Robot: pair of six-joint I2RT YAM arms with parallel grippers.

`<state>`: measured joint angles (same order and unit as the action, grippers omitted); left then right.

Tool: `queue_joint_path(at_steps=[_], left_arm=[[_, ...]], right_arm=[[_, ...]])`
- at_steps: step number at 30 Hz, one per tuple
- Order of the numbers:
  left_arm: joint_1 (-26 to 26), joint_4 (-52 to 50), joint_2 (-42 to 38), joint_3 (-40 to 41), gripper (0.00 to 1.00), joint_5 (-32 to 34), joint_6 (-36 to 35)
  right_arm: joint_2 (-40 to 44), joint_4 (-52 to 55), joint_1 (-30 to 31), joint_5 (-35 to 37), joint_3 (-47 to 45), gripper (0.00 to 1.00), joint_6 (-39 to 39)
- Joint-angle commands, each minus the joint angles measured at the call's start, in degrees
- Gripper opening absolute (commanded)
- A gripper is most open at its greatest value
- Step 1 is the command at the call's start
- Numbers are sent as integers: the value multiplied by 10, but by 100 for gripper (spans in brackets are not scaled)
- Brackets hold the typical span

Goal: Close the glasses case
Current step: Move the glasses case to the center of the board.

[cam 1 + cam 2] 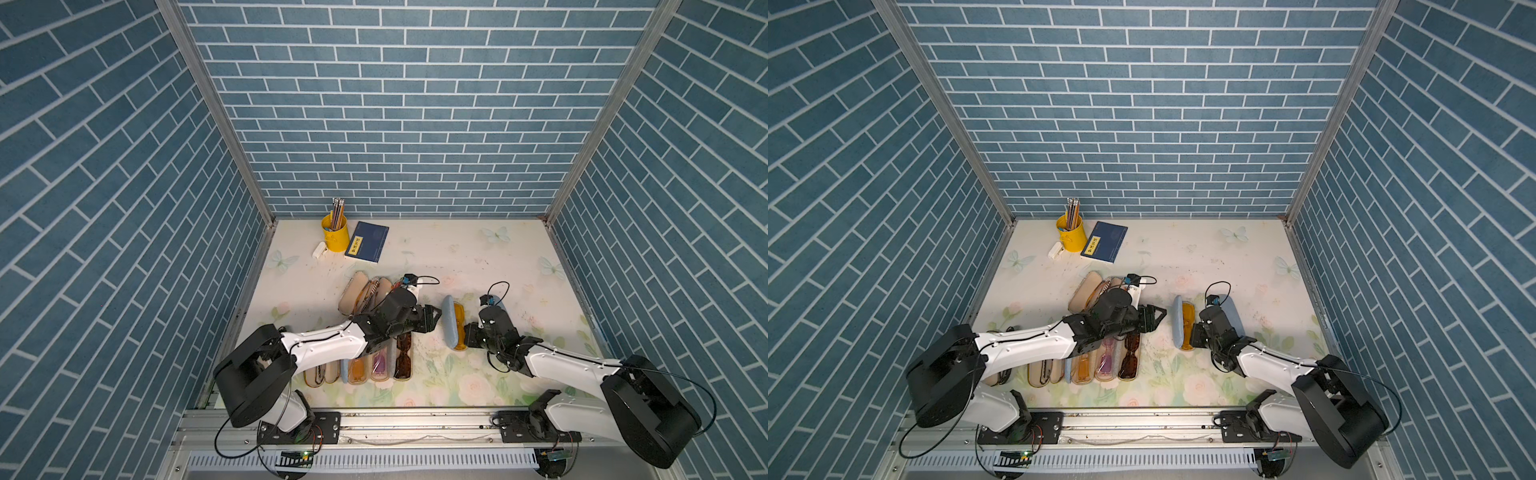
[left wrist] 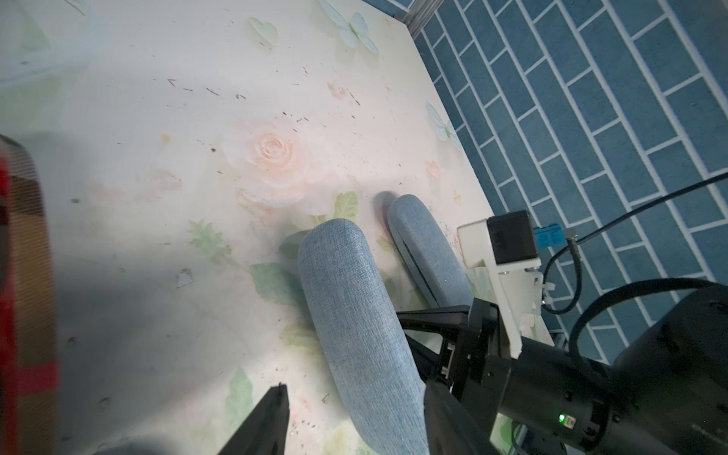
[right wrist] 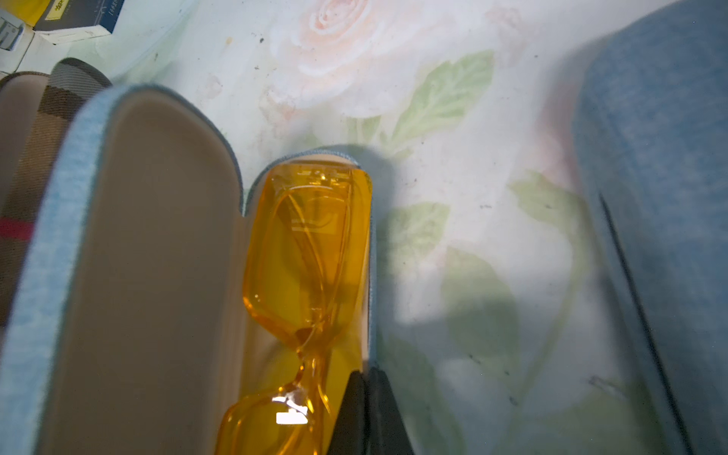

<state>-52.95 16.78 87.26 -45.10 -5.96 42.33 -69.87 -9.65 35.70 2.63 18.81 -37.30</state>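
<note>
The left claw (image 1: 436,318) hangs with jaws apart, just left of the case (image 1: 449,332). The case lies open at mid-tabletop (image 1: 457,249), its blue lid (image 2: 354,315) raised and yellow glasses (image 1: 458,326) inside. The right claw (image 1: 468,334) is clamped on the case's right rim.

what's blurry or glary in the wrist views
Right wrist view: the closed blue fabric case is out of focus, and white glare sits on the yellow translucent glasses. Left wrist view: the plaid case close to the lens is blurred, the open blue fabric case sharp.
</note>
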Motion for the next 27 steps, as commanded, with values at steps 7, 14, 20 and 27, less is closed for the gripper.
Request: queue_joint_path(at_steps=[7, 14, 20, 27], left_arm=[[-14, 38, 63, -47, 57, -23, 17], [-24, 39, 87, -68, 56, -24, 21], [-30, 43, 100, -77, 54, -26, 26], [-40, 40, 128, -102, 53, -32, 25]], right_arm=[[31, 45, -13, 16, -22, 6, -8], [56, 53, -19, 19, -37, 5, -10], [73, 63, -24, 22, -46, 5, -10], [92, 67, -29, 23, -55, 5, -9]])
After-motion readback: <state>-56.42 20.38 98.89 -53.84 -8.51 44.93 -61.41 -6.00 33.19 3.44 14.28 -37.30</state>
